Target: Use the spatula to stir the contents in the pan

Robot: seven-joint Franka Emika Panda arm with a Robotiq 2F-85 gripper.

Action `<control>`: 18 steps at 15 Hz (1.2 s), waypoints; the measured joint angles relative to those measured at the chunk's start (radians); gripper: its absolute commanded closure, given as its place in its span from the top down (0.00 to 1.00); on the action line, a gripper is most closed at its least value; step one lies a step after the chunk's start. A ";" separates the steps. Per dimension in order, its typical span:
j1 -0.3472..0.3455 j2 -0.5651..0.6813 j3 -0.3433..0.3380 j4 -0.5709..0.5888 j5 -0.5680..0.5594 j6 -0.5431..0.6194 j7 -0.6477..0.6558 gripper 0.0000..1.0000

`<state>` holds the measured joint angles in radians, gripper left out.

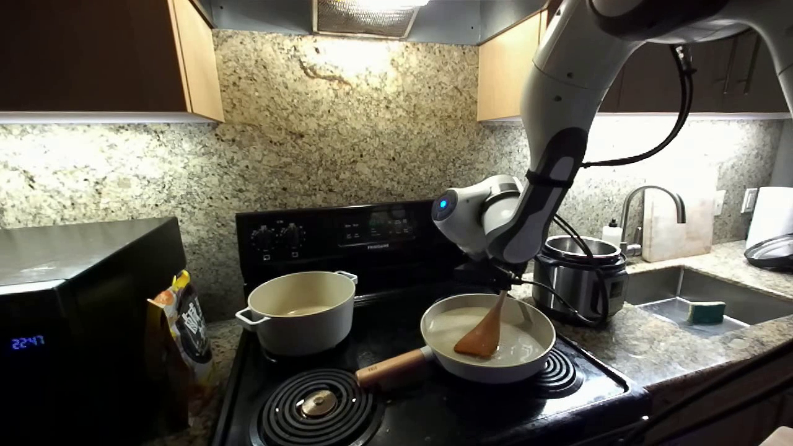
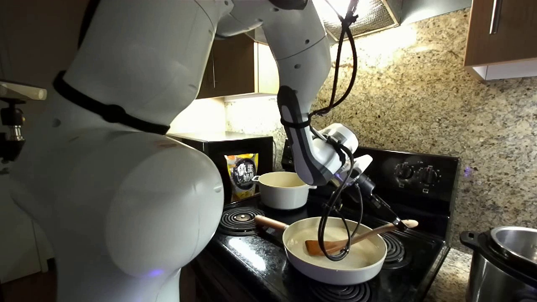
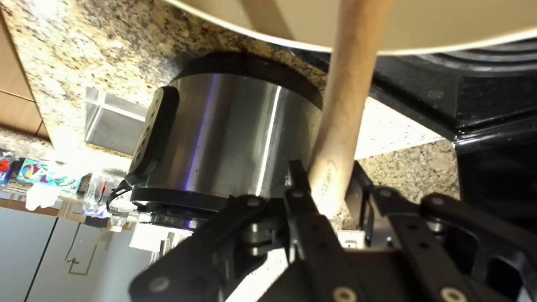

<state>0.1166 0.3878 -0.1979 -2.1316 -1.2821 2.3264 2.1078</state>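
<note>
Black fingers (image 3: 300, 197) clasp the wooden spatula (image 3: 348, 92) near its upper end; the pan (image 1: 495, 373) sits toward the side edge of the stove (image 1: 427, 409) nearest the steel pot (image 1: 576, 288). The spatula's long axis slants down from them into the pan, blade (image 1: 480, 339) in the pale contents (image 1: 517, 344), toward the pan's handle (image 1: 396, 367); stirring probably hinges on that slant.

The speckled stone wall (image 1: 347, 155) is brightly lit beneath the range hood (image 1: 362, 20) and dark-fronted cabinets (image 1: 93, 56).
</note>
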 measured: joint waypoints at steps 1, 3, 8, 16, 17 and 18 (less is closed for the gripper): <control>-0.010 -0.007 0.022 -0.011 0.002 -0.003 0.000 0.11; -0.024 -0.016 0.057 -0.023 0.006 -0.004 0.000 0.11; -0.039 -0.015 0.094 0.003 0.012 -0.005 0.000 0.11; -0.059 0.022 0.096 0.114 0.012 -0.071 0.000 0.11; -0.066 0.027 0.096 0.120 0.012 -0.076 0.000 0.11; -0.072 0.033 0.096 0.124 0.012 -0.082 0.000 0.11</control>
<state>0.0441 0.4203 -0.1016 -2.0074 -1.2698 2.2447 2.1077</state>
